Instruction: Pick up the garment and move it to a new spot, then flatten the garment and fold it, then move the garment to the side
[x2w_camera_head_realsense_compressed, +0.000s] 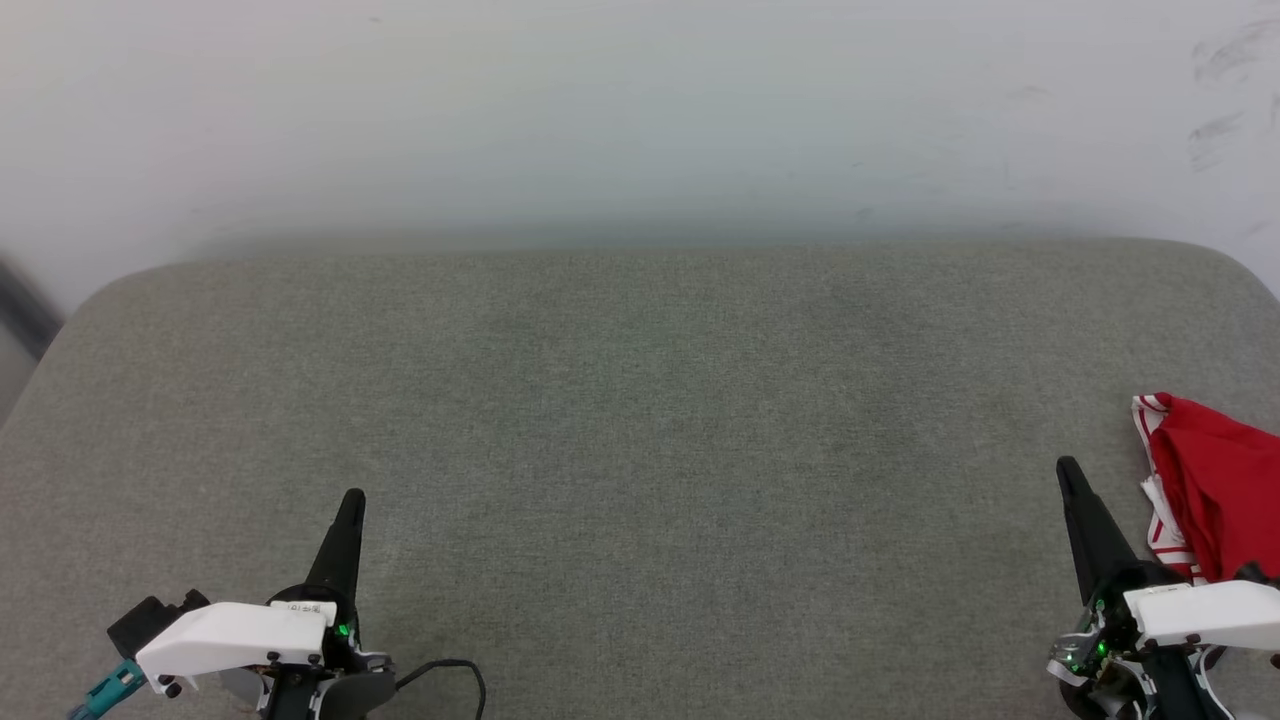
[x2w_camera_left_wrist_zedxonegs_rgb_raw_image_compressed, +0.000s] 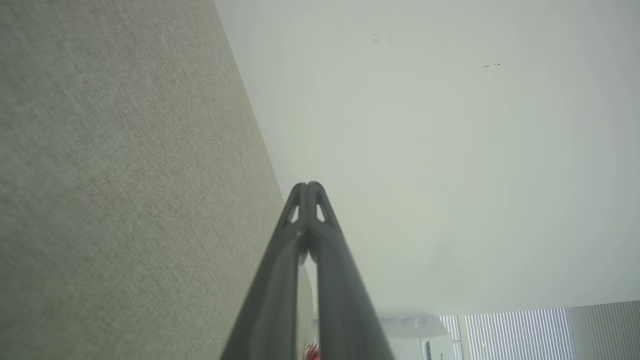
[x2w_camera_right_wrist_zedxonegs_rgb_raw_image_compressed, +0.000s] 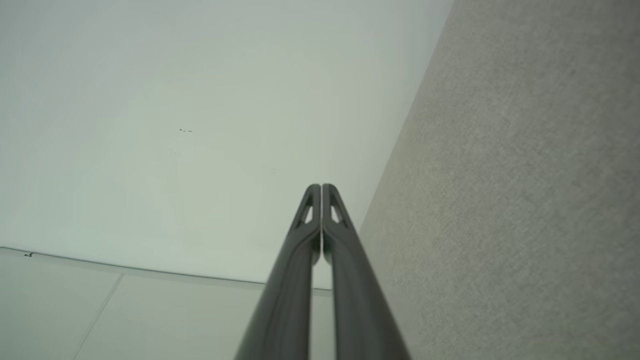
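At the right edge of the head view, low down, the shirt (x2w_camera_head_realsense_compressed: 1220, 490) lies bunched on the grey cushion (x2w_camera_head_realsense_compressed: 640, 420), just beside the right gripper (x2w_camera_head_realsense_compressed: 1069, 470). Both claws are pressed together and empty (the left gripper (x2w_camera_head_realsense_compressed: 352, 498) sits at lower left). To lift well, I'd spread the right claw first, then pinch a thick red fold rather than the striped trim.

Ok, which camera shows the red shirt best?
Head view: the shirt lies bunched at the cushion's right edge, partly cut off. Left wrist view catches a red sliver; right wrist view faces wall and cushion.
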